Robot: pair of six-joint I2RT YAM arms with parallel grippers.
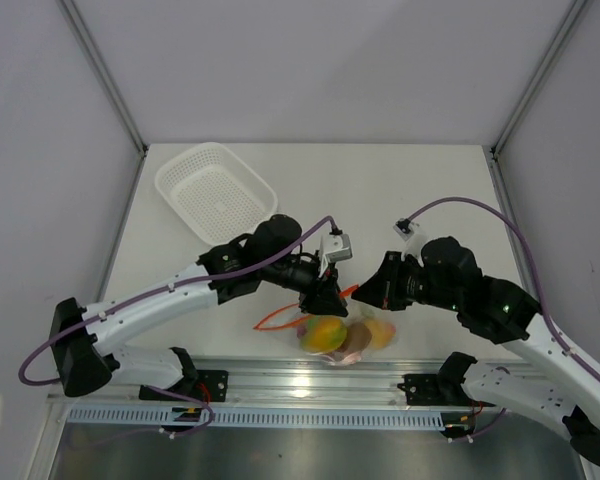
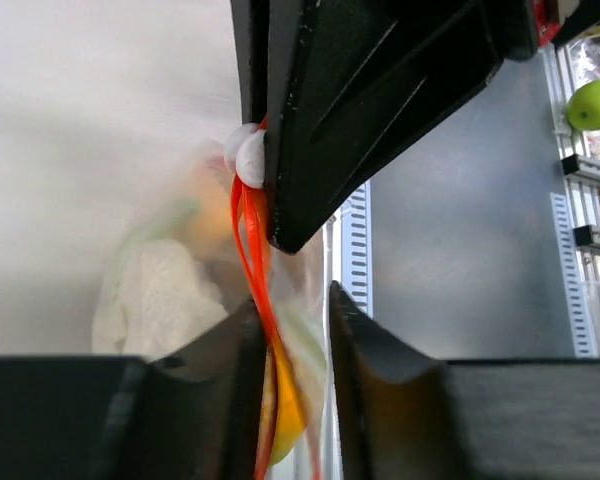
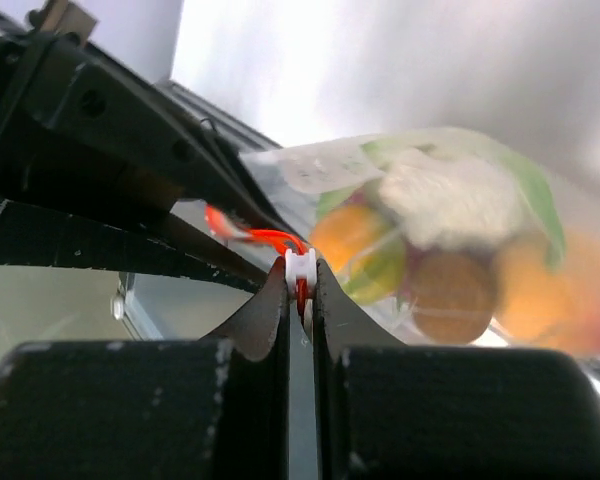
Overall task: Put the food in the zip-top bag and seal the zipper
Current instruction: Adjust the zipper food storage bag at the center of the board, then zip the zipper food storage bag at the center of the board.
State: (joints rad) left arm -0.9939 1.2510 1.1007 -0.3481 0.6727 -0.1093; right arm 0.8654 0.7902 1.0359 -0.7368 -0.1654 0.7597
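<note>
I saw the clear, crinkly plastic zip-top bag [image 1: 345,340] at the lower middle of the overhead frame, by the near edge of the white desk [image 1: 400,190], between the two arms. Whether it rested there or hung from its mouth I could not tell. Toy food showed through the plastic: a yellow-green mango [image 1: 325,333], a round brown piece [image 1: 358,342], a peach-coloured piece [image 1: 381,330] and, in the right wrist frame, a white-and-green piece [image 3: 450,195].

The right pincer [image 3: 300,275] was closed to a sliver, nipping the small white slider tab [image 3: 300,264] on the thin red-orange zipper strip [image 3: 265,238]. The left pincer [image 2: 292,305] stood partly open, and the strip ran down through its gap, close against the finger at the left of that frame, unclamped.

A white plastic mesh basket [image 1: 217,190] sat at the upper left of the overhead frame, well apart from the bag
</note>
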